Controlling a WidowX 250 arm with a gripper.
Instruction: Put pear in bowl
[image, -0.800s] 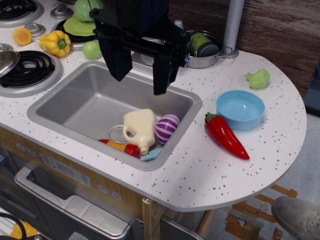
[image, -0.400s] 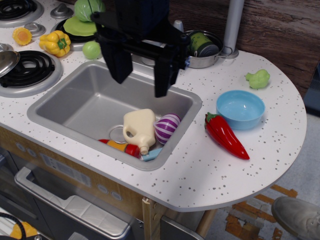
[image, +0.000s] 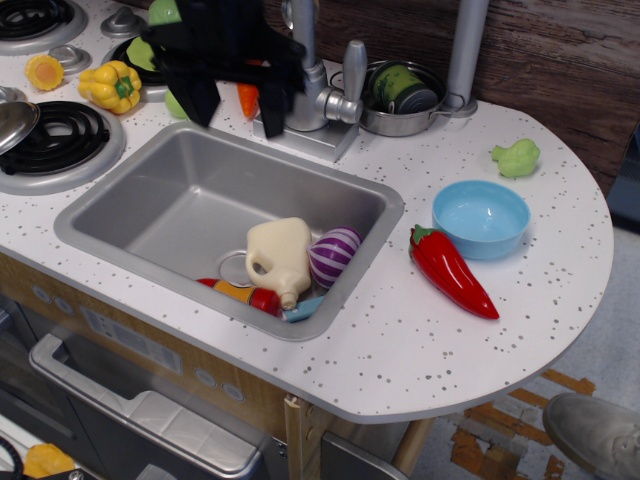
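The bowl (image: 481, 217) sits right of the sink (image: 150, 210), the pepper (image: 452, 271) just before it.

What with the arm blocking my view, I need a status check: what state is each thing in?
pear: on the counter, mostly hidden by the arm, not in the bowl.
bowl: upright, empty.
gripper: fingers apart, holding nothing.
steel pot: upright, a green item inside.
red pepper: lying beside the bowl.
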